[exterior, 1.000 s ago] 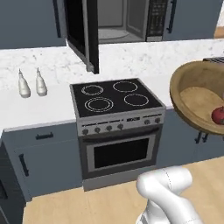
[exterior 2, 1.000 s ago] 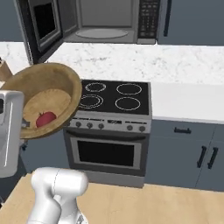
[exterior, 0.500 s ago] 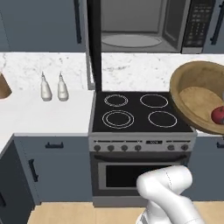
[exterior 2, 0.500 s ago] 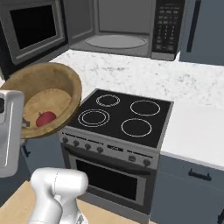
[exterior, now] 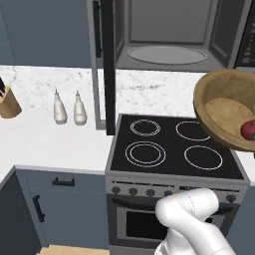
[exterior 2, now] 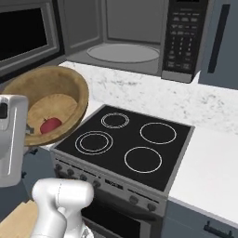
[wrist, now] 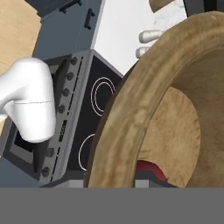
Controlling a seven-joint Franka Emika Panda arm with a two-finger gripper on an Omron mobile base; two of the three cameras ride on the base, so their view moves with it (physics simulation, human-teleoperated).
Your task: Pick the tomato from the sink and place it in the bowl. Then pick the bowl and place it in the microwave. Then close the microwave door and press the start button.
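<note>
Left base view: the bowl (exterior: pixel 226 107) hangs tilted in the air above the right edge of the stove (exterior: pixel 172 149), with the tomato (exterior: pixel 248 129) lying inside it. The microwave (exterior: pixel 172 35) stands open above, its door (exterior: pixel 104 64) swung out to the left, the turntable bare.

Right base view: the bowl (exterior 2: pixel 49 104) is carried at the left, beside the arm's white hand, tomato (exterior 2: pixel 50 124) in its hollow; the microwave (exterior 2: pixel 135 39) sits up and ahead.

Hand view: the bowl's rim (wrist: pixel 131 118) runs right up to the camera, so I judge the jaws are clamped on it, with a fingertip showing on each side of the rim.

The tomato step looks done; placing the bowl inside, closing the door and pressing start remain.
</note>
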